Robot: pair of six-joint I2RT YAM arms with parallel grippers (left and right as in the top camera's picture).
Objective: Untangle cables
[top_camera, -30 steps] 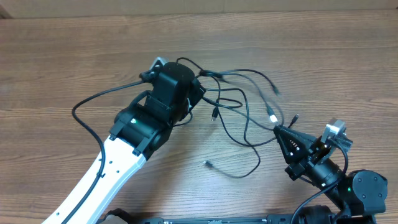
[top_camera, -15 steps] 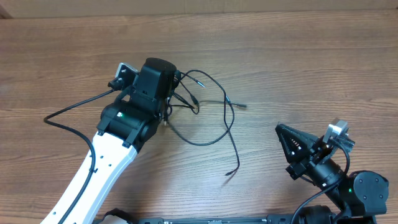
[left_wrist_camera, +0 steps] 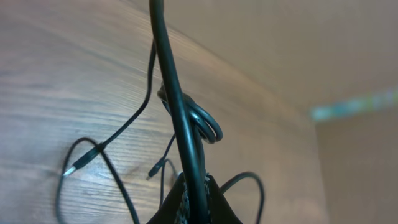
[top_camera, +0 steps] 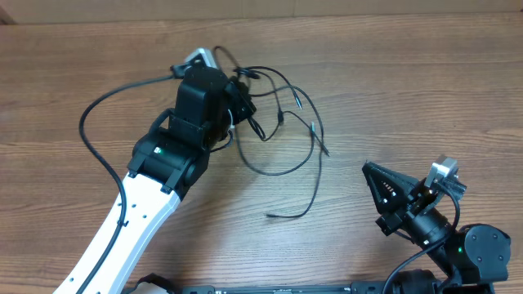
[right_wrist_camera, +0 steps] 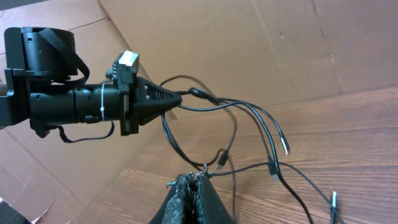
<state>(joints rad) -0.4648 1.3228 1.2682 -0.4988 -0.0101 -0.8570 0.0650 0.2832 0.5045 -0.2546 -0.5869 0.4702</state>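
Observation:
The cables (top_camera: 274, 173) are thin black cords with small plugs. My left gripper (top_camera: 242, 91) is shut on a bunch of them and holds it above the wooden table. Loose ends hang down and to the right above the wood. In the left wrist view one cord (left_wrist_camera: 186, 124) runs straight out from between the fingers (left_wrist_camera: 193, 186), and other cords with plugs hang above the table. My right gripper (top_camera: 367, 169) is shut and empty at the front right, apart from the cords. The right wrist view shows its shut fingers (right_wrist_camera: 196, 178) and, beyond them, the left gripper (right_wrist_camera: 169, 99) with the cords (right_wrist_camera: 214, 98) hanging from it.
The left arm's own thicker black cable (top_camera: 90, 131) loops out over the table on the left. A brown cardboard wall (right_wrist_camera: 249, 43) stands behind the table. The table is bare wood (top_camera: 425, 90) to the right of the cords.
My left gripper pulled the bunch of cables left, away from the right gripper's tip, then moved back up and right. The trailing ends swung along. The right arm has not moved.

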